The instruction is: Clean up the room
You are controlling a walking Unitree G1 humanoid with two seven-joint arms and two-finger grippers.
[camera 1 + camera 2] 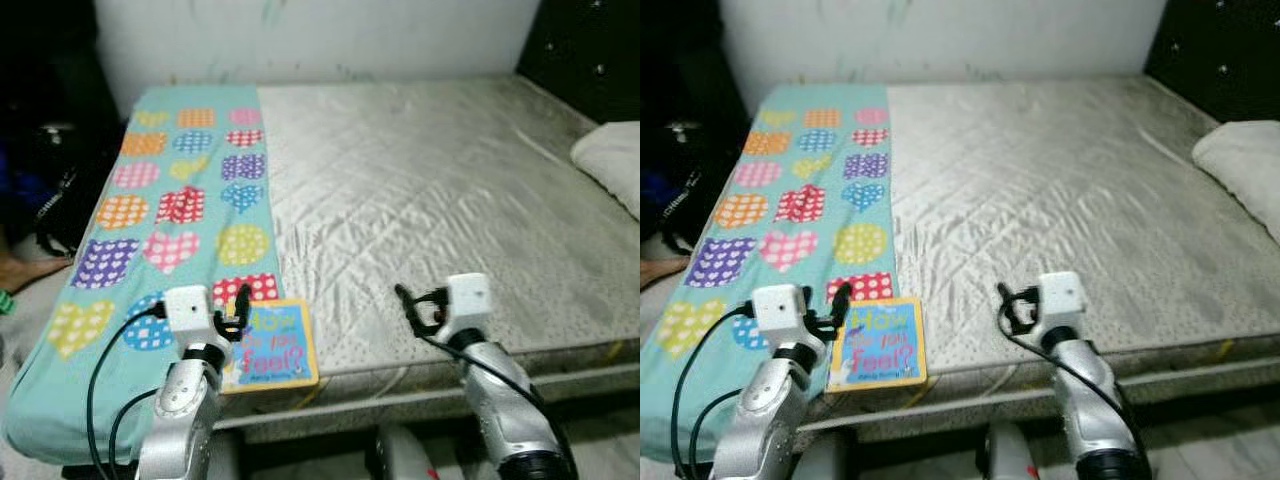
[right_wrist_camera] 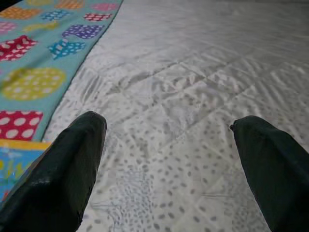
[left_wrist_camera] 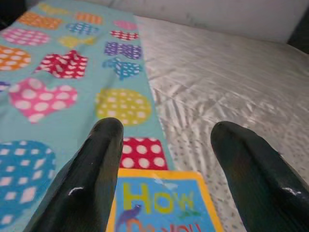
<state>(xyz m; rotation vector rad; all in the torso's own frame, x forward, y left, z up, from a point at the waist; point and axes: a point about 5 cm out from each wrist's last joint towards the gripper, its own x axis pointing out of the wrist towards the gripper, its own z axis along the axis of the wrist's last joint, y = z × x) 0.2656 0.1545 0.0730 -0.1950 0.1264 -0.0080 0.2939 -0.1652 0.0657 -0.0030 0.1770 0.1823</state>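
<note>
Left gripper [image 1: 232,318] hangs over the near edge of the bed, its two black fingers [image 3: 91,179] spread apart with nothing between them; I see it poised just above the book [image 1: 268,346], whose top edge sits between the fingertips in the left wrist view. That book, a square one with a yellow border, blue cover and the title "How Do You Feel?", lies flat at the mattress's front edge, partly on the blanket [image 1: 160,200] and partly on the mattress [image 1: 430,190]. My right gripper [image 1: 420,308] hovers over bare mattress well to the right of the book, fingers likewise apart and empty. The blanket is teal with polka-dot hearts and patches in many colours; it covers the left strip of the bed and drapes over the front-left corner. The mattress is pale, quilted and wrinkled, with a speckled band along the near edge. A white pillow [image 1: 612,158] rests at the far right, beside a dark tufted headboard [image 1: 590,50]. A pale wall [image 1: 320,35] stands behind the bed. Black cables [image 1: 105,375] loop from my left wrist. Dark clutter [image 1: 50,180] sits in shadow left of the bed; I cannot tell what it is.
</note>
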